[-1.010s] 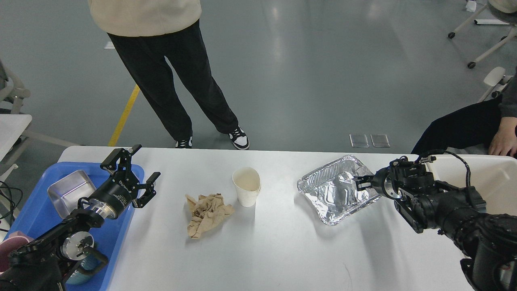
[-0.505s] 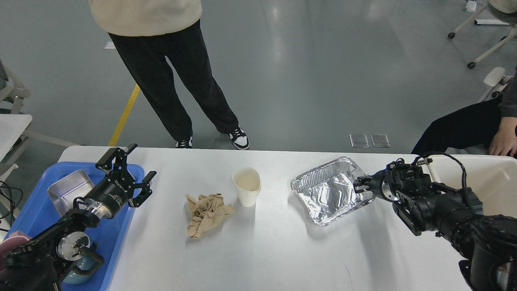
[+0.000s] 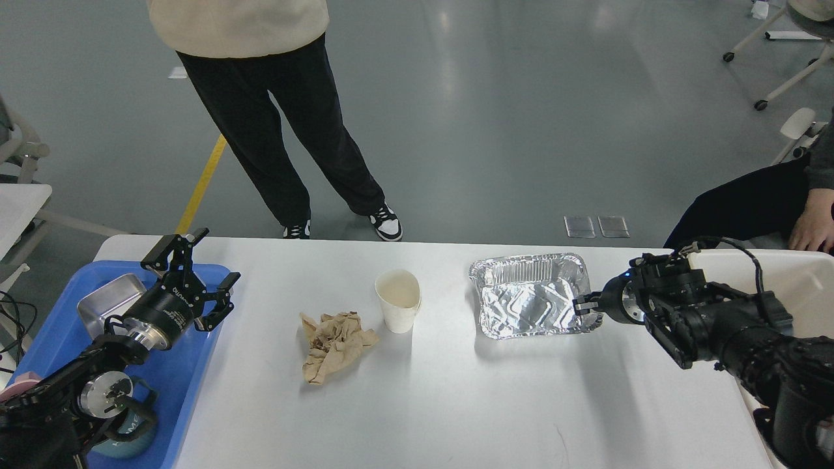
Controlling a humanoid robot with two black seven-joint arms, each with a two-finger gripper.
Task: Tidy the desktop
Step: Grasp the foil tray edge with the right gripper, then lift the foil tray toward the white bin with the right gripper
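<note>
The white desktop (image 3: 456,391) holds a crumpled brown paper (image 3: 333,345), a white paper cup (image 3: 397,299) standing upright, and a silver foil tray (image 3: 531,296) lying flat at the right. My right gripper (image 3: 582,305) is at the foil tray's right rim and looks shut on it. My left gripper (image 3: 194,268) is open and empty, above the far right corner of the blue plastic tray (image 3: 182,384).
The blue tray at the left holds a steel container (image 3: 107,303) and a teal mug (image 3: 124,436). A cream-white bin (image 3: 801,286) stands at the right edge. A person (image 3: 280,130) stands at the table's far side; another (image 3: 769,202) sits at the right.
The foil tray was tilted and skewed; it has swung left and now lies flat and square to the table, with my right gripper at its rim. My left gripper has drawn back left.
</note>
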